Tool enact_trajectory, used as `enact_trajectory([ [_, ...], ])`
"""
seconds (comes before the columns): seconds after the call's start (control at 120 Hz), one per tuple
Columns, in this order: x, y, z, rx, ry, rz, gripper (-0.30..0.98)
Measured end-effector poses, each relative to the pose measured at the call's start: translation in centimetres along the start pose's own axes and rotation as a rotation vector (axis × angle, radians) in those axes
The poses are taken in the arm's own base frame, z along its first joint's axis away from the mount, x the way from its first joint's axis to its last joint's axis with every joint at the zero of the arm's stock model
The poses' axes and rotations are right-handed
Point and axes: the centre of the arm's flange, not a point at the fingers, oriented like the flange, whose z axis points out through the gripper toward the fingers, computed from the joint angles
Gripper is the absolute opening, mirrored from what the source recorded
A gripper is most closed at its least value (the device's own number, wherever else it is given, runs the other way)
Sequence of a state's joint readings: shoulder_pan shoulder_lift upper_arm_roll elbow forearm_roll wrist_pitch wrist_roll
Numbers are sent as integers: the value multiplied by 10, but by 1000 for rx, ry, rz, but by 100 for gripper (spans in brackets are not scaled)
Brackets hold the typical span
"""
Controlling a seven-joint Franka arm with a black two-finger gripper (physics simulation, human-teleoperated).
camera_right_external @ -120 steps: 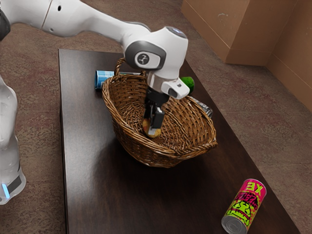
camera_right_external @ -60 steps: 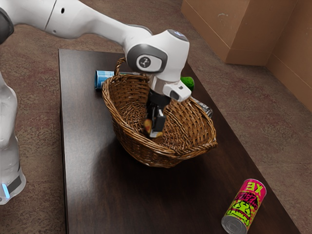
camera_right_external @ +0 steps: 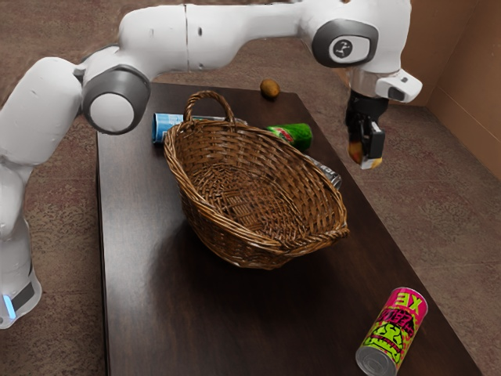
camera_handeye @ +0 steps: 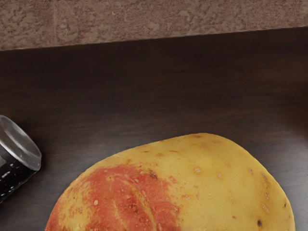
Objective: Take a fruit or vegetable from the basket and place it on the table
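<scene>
With the arm stretched out past the basket (camera_right_external: pixel 235 247), I have my gripper (camera_right_external: pixel 367 160) clamped on a yellow-and-red fruit (camera_handeye: pixel 192 187), its two fingers pressing it from either side. From my exterior view, fruit and fingers hang up in the air, outside the basket and toward that view's right, with the hand pointing down. Through the wrist camera I get the smooth rounded side of the fruit up close, red patch and small specks included, with the dark wooden table (camera_right_external: pixel 180 321) below it and the mottled floor (camera_handeye: pixel 154 19) past the table's edge. Near the fruit in that same view is the metal end of a black-and-silver can (camera_handeye: pixel 17 156); the exterior view puts this can on its side, just beside the basket and partly hidden by its rim. Behind the basket I can make out a green can (camera_right_external: pixel 293 135) and a blue can (camera_right_external: pixel 167 128), both lying down, and beyond them a small brown round item (camera_right_external: pixel 270 88) near the table's far end. Closest to my exterior camera, a pink-and-lime can (camera_right_external: pixel 394 329) lies on its side, well apart from the basket.
</scene>
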State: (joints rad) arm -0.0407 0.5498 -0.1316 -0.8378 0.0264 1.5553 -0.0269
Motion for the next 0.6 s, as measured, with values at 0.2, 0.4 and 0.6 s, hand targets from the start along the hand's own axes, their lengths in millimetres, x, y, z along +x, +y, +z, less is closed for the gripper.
enact_trajectory([
  [0.2, 18, 14, 43, -11, -57, 30, 37],
  [0.4, 20, 32, 47, 8, -55, 65, 56],
  [0.6, 20, 26, 47, 16, -59, 63, 64],
])
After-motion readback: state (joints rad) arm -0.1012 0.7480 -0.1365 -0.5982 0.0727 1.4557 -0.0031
